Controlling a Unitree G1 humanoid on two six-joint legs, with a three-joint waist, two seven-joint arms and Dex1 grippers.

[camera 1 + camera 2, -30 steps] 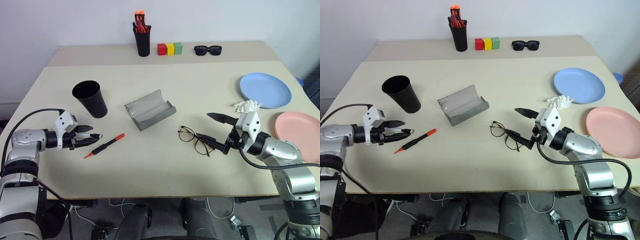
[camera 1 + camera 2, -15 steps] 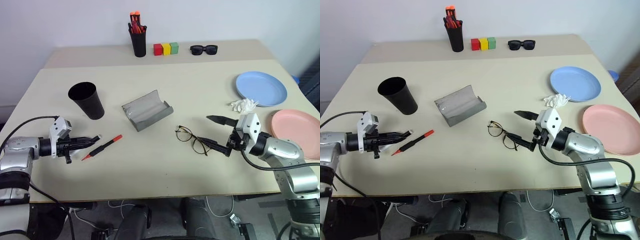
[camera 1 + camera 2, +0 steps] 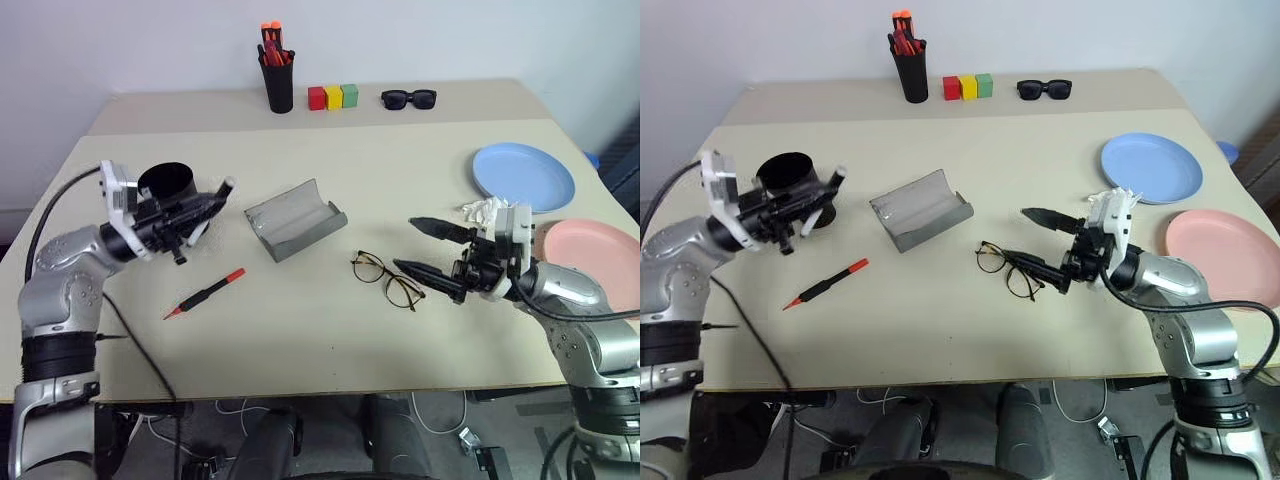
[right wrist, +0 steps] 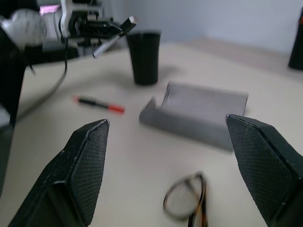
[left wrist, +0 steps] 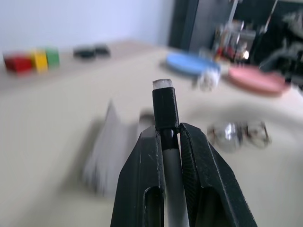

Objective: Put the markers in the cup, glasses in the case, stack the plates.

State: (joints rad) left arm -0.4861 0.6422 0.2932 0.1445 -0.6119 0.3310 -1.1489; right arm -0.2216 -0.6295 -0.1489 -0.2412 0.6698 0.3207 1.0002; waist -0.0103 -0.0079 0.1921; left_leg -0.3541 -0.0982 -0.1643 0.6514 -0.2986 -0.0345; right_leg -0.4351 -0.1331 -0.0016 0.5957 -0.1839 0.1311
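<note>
The left tool clamps a grey pen beside the cup, the right tool gapes over the glasses, while marker, open case and unstacked plates wait on the table.

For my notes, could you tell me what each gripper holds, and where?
The left gripper pinches a grey-and-black marker partway along its barrel; the open right gripper holds nothing.

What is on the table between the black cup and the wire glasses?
The open grey glasses case lies between the black cup and the wire glasses, seen in both eye views. Around the case that stretch of table is bare.
</note>
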